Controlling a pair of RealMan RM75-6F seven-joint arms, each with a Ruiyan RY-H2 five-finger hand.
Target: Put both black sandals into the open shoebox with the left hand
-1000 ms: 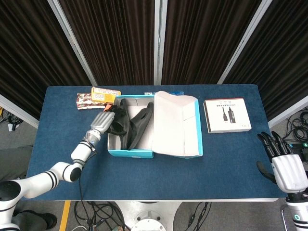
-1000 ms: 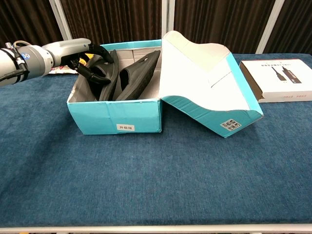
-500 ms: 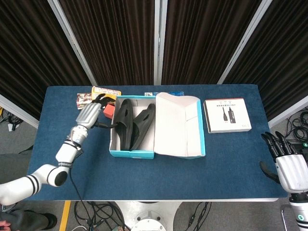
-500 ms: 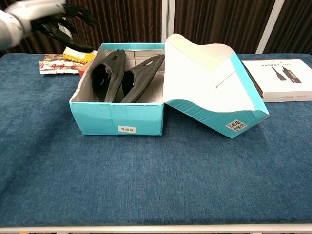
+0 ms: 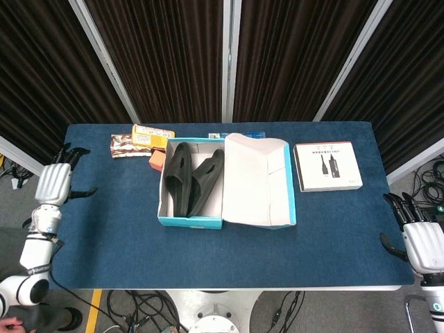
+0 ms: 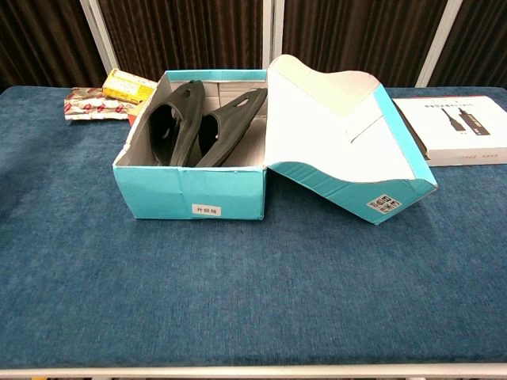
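Note:
Two black sandals lie side by side on edge inside the open teal shoebox [image 5: 189, 221] [image 6: 187, 192]: the left sandal [image 5: 176, 177] [image 6: 170, 124] and the right sandal [image 5: 205, 182] [image 6: 230, 124]. The box lid [image 5: 257, 179] [image 6: 337, 134] leans open to the right. My left hand [image 5: 55, 182] hangs open at the table's far left edge, well away from the box and holding nothing. My right hand [image 5: 419, 241] is open off the table's right front corner. Neither hand shows in the chest view.
Snack packets [image 5: 132, 144] [image 6: 89, 103] and a yellow box [image 5: 152, 134] [image 6: 127, 85] lie behind the shoebox's left end. A white cable box [image 5: 327, 166] [image 6: 460, 131] sits at the right. A small orange item [image 5: 157, 159] lies by the shoebox's left wall.
My left hand let go of the left sandal inside the box, lifted out and drew back to the table's left edge. The sandals stayed in the box, which shifted slightly.

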